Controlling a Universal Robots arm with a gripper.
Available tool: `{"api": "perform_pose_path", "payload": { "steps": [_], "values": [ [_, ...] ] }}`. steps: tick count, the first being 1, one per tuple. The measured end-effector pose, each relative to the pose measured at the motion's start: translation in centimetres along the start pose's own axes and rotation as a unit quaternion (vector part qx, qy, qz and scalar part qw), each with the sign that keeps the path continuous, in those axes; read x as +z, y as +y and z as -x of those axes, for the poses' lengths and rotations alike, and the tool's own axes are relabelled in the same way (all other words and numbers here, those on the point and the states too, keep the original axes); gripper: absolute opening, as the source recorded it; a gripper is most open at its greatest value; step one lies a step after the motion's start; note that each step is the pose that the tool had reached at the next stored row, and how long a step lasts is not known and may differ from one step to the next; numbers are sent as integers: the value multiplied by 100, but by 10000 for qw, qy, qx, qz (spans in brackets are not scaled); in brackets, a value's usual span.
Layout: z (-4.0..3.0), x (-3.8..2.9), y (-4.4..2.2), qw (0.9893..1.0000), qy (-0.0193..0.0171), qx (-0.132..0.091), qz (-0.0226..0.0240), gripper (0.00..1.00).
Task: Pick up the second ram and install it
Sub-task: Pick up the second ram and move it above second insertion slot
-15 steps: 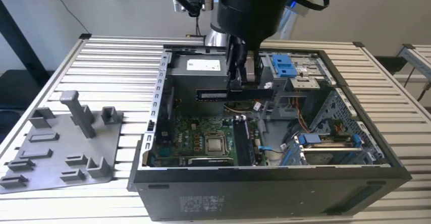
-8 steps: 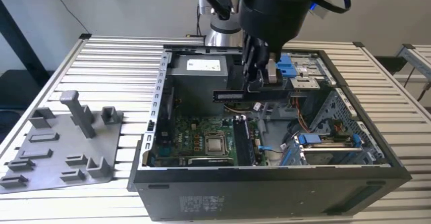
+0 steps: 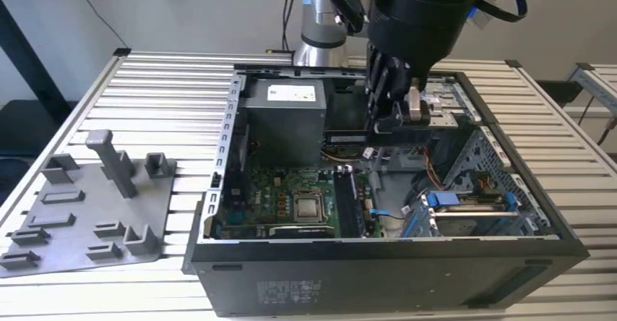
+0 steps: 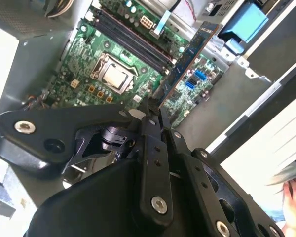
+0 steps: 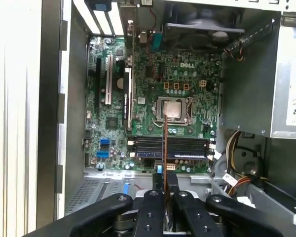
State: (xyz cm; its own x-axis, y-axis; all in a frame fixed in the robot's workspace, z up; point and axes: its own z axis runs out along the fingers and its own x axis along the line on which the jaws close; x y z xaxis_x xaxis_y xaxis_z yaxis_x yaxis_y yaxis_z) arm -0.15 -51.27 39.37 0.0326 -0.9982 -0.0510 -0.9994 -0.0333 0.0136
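My gripper (image 3: 388,124) hangs over the open computer case (image 3: 222,162), above the motherboard. It is shut on the second ram (image 4: 185,61), a thin dark-green stick with a gold edge that sticks out from between the fingertips. In the first wrist view the second ram (image 5: 165,148) shows edge-on as a thin line in front of my gripper (image 5: 165,192), crossing the dark memory slots (image 5: 170,147). It is held above the board, apart from the slots. In the second wrist view my gripper (image 4: 151,112) pinches the stick near its middle, and the memory slots (image 4: 133,38) lie beyond it.
The processor socket (image 3: 308,207) sits mid-board next to the memory slots (image 3: 349,202). A grey power supply (image 3: 285,118) fills the case's rear corner. A drive cage with blue tabs (image 3: 467,205) is on the exterior view's right. A grey fixture plate (image 3: 58,245) with a tall post (image 3: 115,165) lies outside the case.
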Motion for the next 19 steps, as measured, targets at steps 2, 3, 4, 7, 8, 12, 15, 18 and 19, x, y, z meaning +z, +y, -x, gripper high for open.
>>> {"api": "perform_pose_path", "payload": {
  "steps": [2, 3, 4, 7, 8, 12, 15, 18, 19],
  "values": [
    [0, 0, -5, 10000, -1, 0, 0, 14],
    [0, 0, -5, 10000, -1, 0, 0, 14],
    [0, 1, -5, 10000, -2, 0, 0, 14],
    [0, 0, -6, 10000, -2, -1, 0, 14],
    [0, 0, -6, 10000, -2, -1, 0, 14],
    [44, 3, -8, 10000, -2, -1, 0, 14],
    [142, 8, -10, 10000, -2, 1, -1, 14],
    [236, 14, -13, 10000, -2, 3, -3, 14],
    [268, 15, -14, 10000, -1, 4, -3, 14]
  ]
}}
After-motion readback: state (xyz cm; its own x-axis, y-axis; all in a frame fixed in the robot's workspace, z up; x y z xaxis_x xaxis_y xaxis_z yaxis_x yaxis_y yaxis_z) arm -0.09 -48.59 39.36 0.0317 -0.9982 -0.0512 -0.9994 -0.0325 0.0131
